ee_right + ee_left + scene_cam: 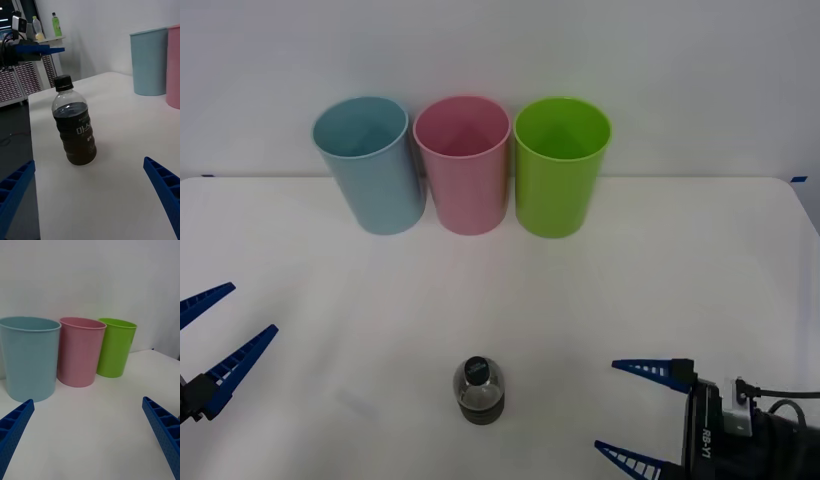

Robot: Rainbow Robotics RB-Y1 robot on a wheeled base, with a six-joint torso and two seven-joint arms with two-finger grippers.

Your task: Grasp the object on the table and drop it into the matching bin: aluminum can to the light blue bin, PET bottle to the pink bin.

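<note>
Front view: the bottle [479, 390] stands upright on the table [680, 280], near its front edge and about mid-width, well apart from the three bins along the back. The right gripper [638, 414] sits low, just to the bottle's right, its blue fingers spread wide with nothing between them. The left gripper [215, 335] waits at the table's left edge, also wide open and empty, facing the bins.

In the right wrist view the bottle [74, 123] stands ahead of the open gripper [90, 198], a little off the midline between the fingers, with its black cap [62, 82] on top and dark liquid filling most of the body.

The step in hand looks like the approach for the grasp, and the right arm is the better placed. To do it well, I would centre the bottle between the fingers before advancing, so neither finger nudges it first; a light, rounded bottle may tip or skid. Closing on the dark body, below the shoulder and above the base, should give the ribbed fingers the steadiest hold.

The pink bin [463, 165] stands in the middle, touching or nearly touching the blue bin [370, 165], with the green bin [561, 165] close by. So the drop probably needs to be centred over the pink rim.
</note>
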